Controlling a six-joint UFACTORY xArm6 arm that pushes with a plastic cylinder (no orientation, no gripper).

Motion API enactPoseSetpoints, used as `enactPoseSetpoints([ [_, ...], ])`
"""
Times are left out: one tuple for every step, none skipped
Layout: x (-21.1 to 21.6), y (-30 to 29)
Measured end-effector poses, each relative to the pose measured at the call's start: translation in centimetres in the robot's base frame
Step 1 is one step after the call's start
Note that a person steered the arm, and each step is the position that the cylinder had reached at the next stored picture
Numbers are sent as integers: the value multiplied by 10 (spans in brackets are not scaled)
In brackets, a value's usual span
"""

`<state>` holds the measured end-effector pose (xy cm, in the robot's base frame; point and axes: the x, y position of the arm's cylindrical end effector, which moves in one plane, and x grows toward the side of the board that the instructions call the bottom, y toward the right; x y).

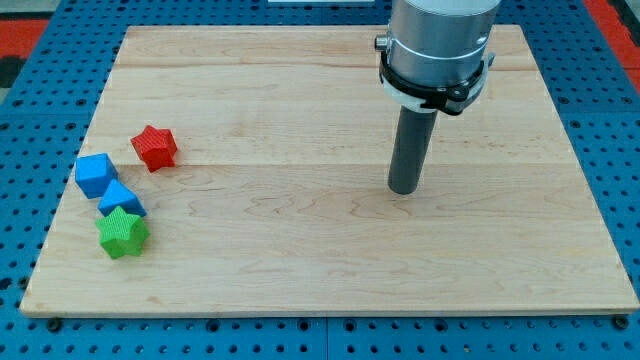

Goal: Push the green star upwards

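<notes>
Green star (122, 233) is sitting near the tabletop's (300, 270) lower-left corner, touching a blue block (121, 199) above it; your tip (403, 188) is standing just right of the view's centre, holding nothing, needing to get below it.

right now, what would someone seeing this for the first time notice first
The thick dark rod hanging from the grey arm stands out, with my tip on the bare wooden board right of the view's centre. Far off at the view's left sits a tight cluster: a red star, two blue blocks, and the green star lowest, touching the nearer blue block.
</notes>
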<state>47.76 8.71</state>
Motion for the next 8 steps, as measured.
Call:
enactPoseSetpoints([
  [32,-6],
  [77,-15],
  [107,-25],
  [129,-60],
  [141,-99],
  [141,-146],
  [140,-178],
  [139,-226],
])
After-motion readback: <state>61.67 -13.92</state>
